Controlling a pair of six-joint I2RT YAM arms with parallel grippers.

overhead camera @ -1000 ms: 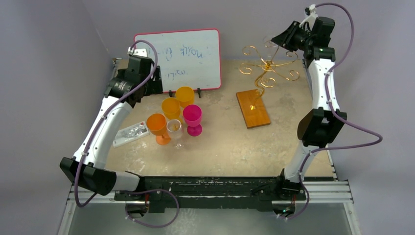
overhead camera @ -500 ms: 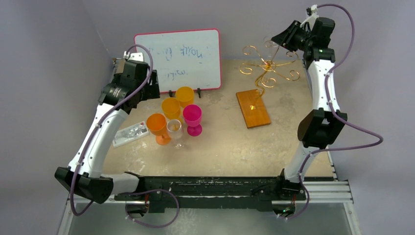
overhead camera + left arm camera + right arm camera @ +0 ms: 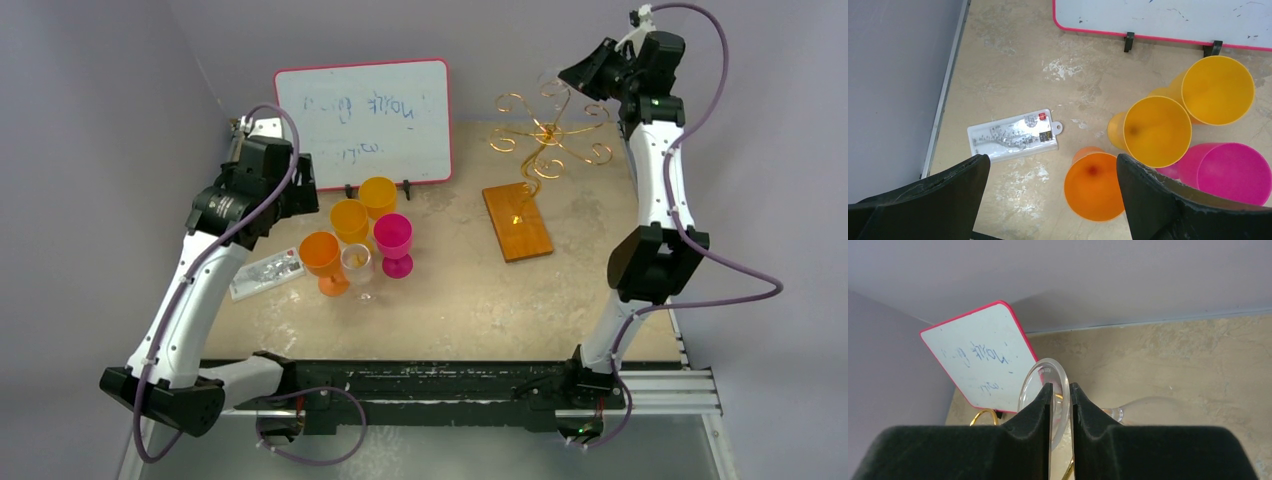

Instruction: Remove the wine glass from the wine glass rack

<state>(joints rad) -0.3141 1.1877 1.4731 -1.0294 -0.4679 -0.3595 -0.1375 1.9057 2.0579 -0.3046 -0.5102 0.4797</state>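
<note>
The wine glass rack [image 3: 548, 135] is a gold wire scroll stand on an orange-brown wooden base [image 3: 517, 222] at the back right. A clear wine glass [image 3: 1047, 371] hangs among its upper arms, foot toward my right wrist camera, bowl [image 3: 1154, 409] beyond. My right gripper [image 3: 1058, 386] is up at the rack's top right [image 3: 574, 78], its black jaws pinched on the glass's round foot. One gold curl [image 3: 982, 414] shows below left. My left gripper [image 3: 1052, 160] hangs open above an orange cup [image 3: 1094, 186], holding nothing.
A red-framed whiteboard [image 3: 364, 120] stands at the back. In front of it cluster orange, yellow [image 3: 350, 221] and pink [image 3: 393, 237] cups and a small clear one [image 3: 357, 262]. A flat white packet [image 3: 266, 273] lies at the left. Grey walls close in on left, back and right.
My left arm has drawn back toward the near left, away from the whiteboard. My right gripper has stayed at the rack's top, shifting only slightly.
</note>
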